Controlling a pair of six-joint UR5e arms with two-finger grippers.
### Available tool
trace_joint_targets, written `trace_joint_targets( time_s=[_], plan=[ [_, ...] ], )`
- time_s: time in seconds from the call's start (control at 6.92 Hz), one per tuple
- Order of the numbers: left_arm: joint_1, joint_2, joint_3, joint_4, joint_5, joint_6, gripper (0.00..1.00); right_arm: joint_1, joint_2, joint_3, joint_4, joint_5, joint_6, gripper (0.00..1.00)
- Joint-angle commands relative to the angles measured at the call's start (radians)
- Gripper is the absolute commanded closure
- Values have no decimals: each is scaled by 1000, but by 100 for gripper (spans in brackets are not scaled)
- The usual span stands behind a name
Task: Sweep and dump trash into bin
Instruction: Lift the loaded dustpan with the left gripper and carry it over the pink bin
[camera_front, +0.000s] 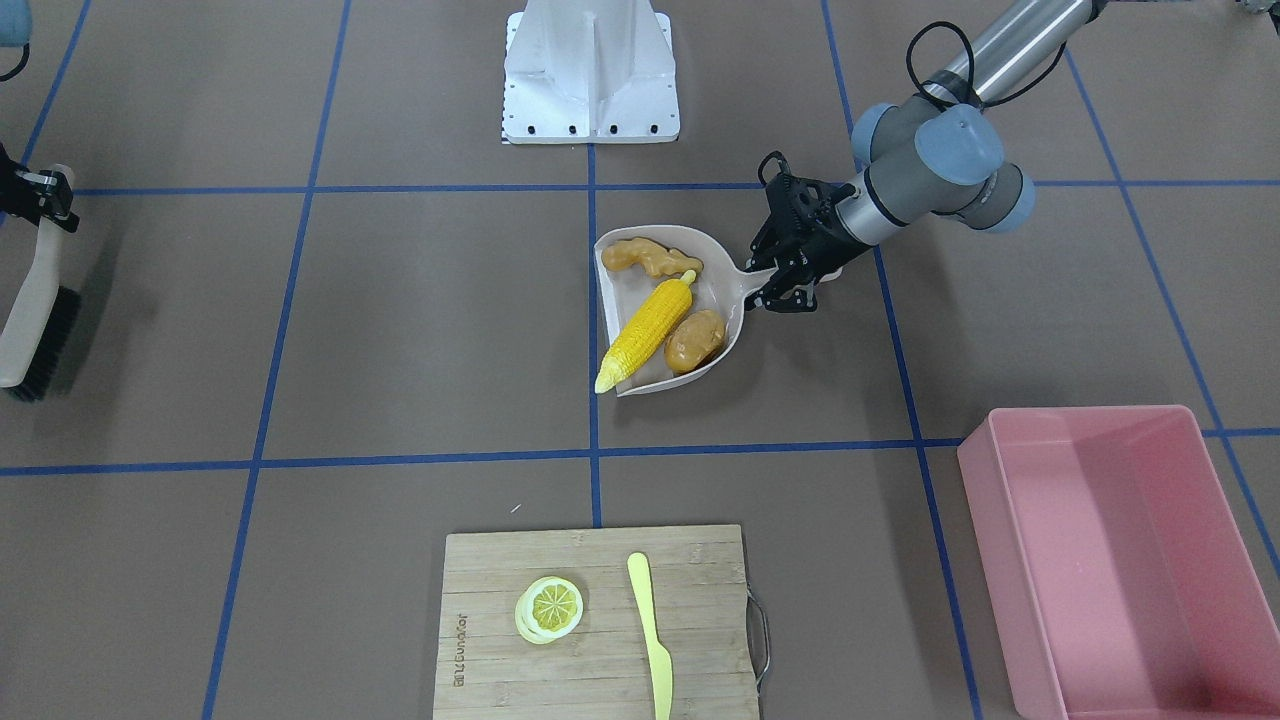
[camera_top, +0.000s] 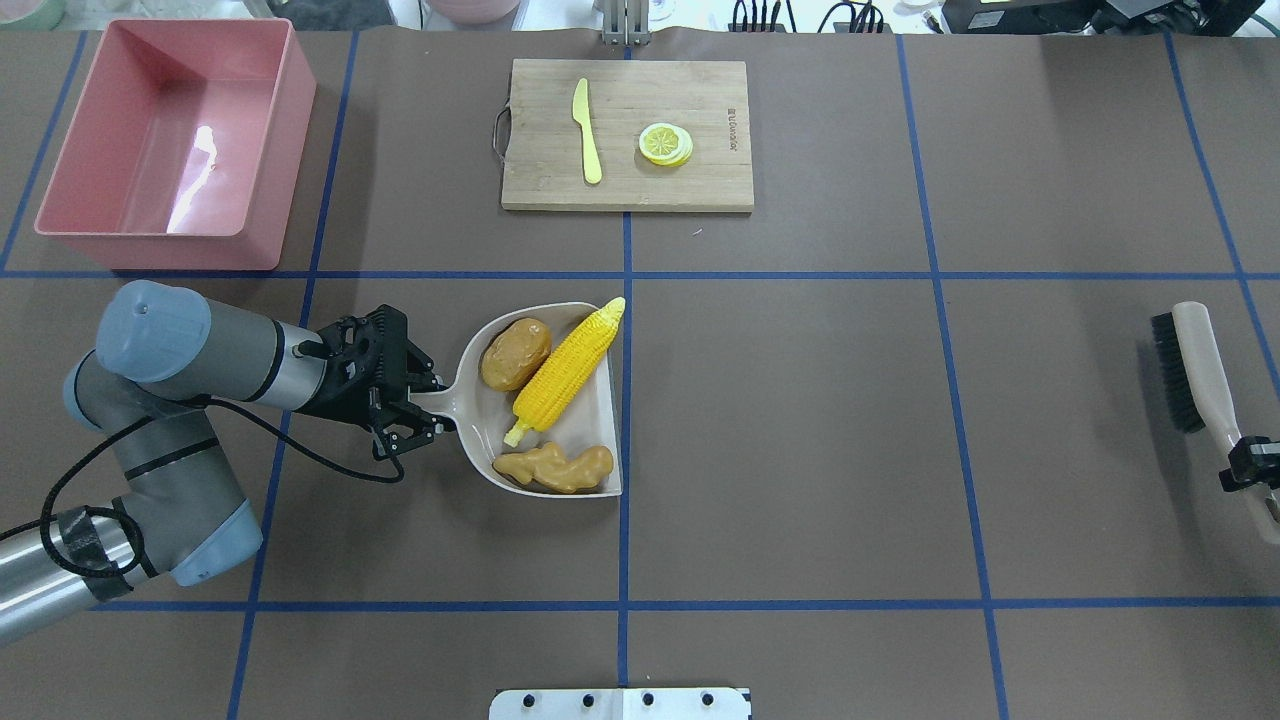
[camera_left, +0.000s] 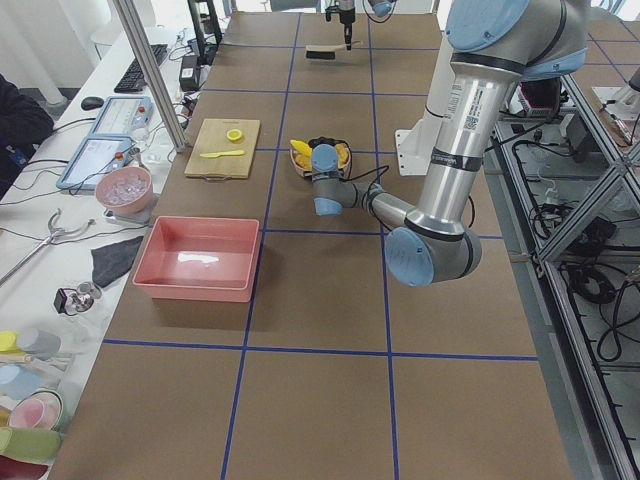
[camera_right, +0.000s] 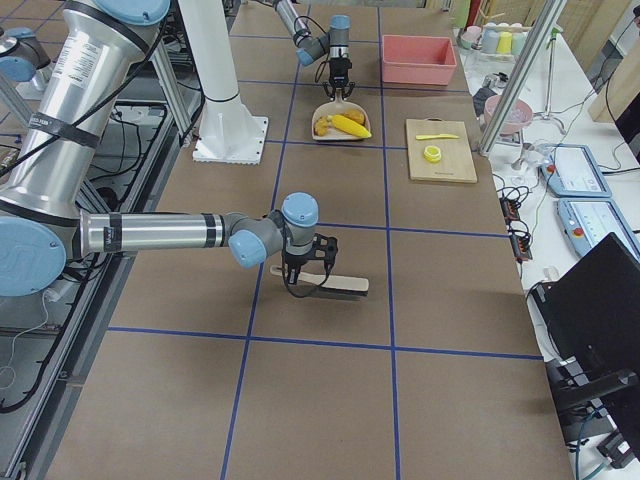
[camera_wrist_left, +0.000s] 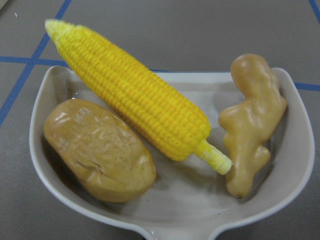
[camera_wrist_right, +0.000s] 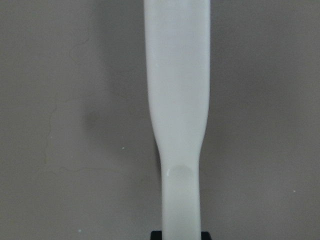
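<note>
My next job, I judge, is carrying the dustpan (camera_top: 598, 415) to the pink bin (camera_top: 160, 252). It should travel level, because the corn (camera_top: 565, 372) overhangs the open lip. Potato (camera_top: 515, 353) and ginger (camera_top: 555, 468) flank it. My left claw (camera_top: 430, 400) is clamped on the handle near the bin, forearm low and bent. My right claw (camera_top: 1252, 465), farthest from the bin, grips the brush (camera_top: 1195, 360).

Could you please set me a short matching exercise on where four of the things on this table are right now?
Things:
1. corn cob
2. lemon slice
3. brush
4. bin

States:
A. on the cutting board
B. empty
C. in the dustpan
D. held by the right gripper

Pairs: 1-C, 2-A, 3-D, 4-B
</note>
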Motion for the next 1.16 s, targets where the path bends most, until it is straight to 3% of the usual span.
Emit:
trace_joint_targets(
  time_s=[0.0,0.43,0.72,1.01],
  plan=[
    [0,0,-18,1,-1,1,100,-1,-3,-14,3,0,-11,100],
    [-17,6,-73,0,-1,-11,100,-1,-3,-50,75,13,1,100],
    [-69,5,-96,1,2,-16,91,-1,-7,-50,76,13,3,100],
    [-139,1,-104,23,2,-95,100,-3,-7,-59,76,13,1,100]
  ],
)
